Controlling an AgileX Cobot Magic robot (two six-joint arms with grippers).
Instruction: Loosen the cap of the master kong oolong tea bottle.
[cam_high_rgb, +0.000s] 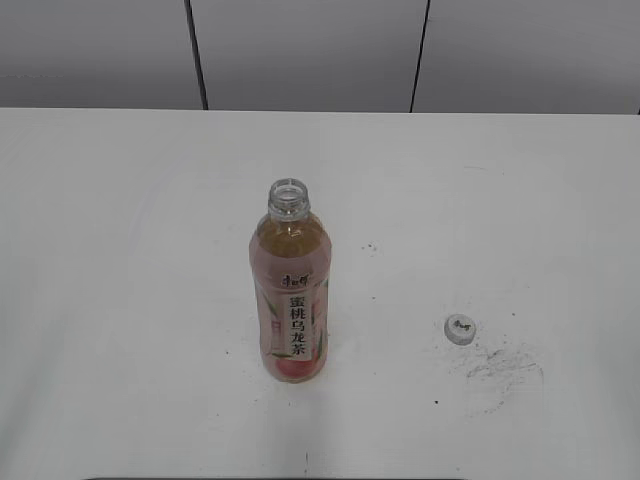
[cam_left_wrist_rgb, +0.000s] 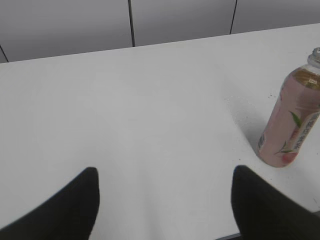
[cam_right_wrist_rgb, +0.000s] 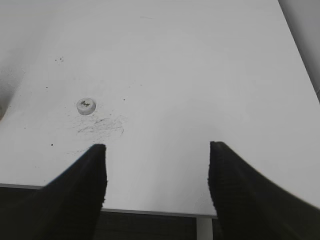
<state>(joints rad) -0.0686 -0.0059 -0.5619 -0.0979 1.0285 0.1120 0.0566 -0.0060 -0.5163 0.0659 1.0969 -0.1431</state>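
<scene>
The master kong oolong tea bottle (cam_high_rgb: 290, 300) stands upright mid-table with an open neck and no cap on it. It also shows at the right edge of the left wrist view (cam_left_wrist_rgb: 292, 125). The cap (cam_high_rgb: 460, 328) lies on the table to the bottle's right, logo up, and shows in the right wrist view (cam_right_wrist_rgb: 86, 105). My left gripper (cam_left_wrist_rgb: 165, 175) is open and empty, left of the bottle. My right gripper (cam_right_wrist_rgb: 157, 150) is open and empty near the table's front edge, right of the cap. Neither gripper shows in the exterior view.
The white table (cam_high_rgb: 120, 250) has dark scuff marks (cam_high_rgb: 505, 365) next to the cap. A grey panelled wall (cam_high_rgb: 310, 50) runs behind the table. The table's front edge (cam_right_wrist_rgb: 150, 212) lies under my right gripper.
</scene>
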